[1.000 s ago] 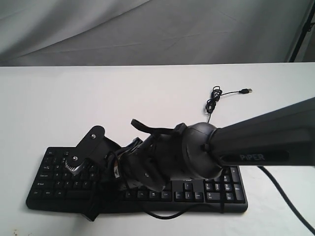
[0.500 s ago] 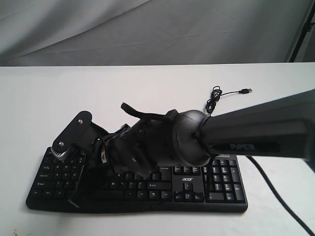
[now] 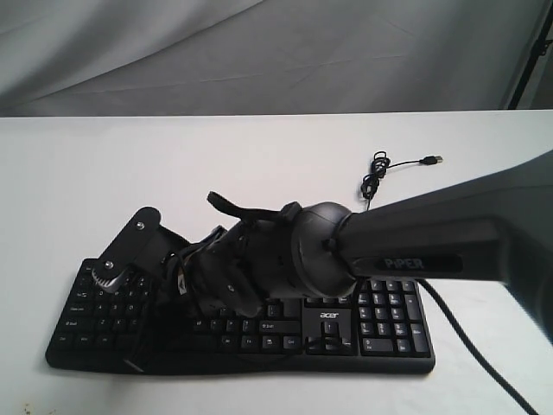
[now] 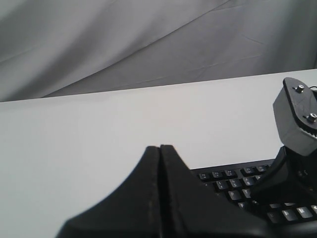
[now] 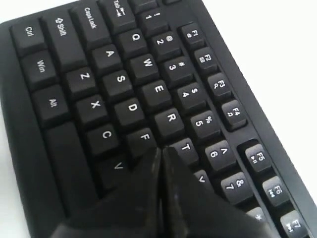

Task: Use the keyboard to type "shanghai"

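Keyboard (image 3: 380, 333) flat on table (image 3: 259, 164), right gripper (image 5: 161, 154) pinched together over F/T, left gripper (image 4: 159, 151) also together nearby, so we centre on one keycap and press straight down, clear of neighbours.

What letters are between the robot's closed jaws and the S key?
The right wrist view shows it: between the right gripper, jaws shut, and the S key lie the F key and the D key of the keyboard.
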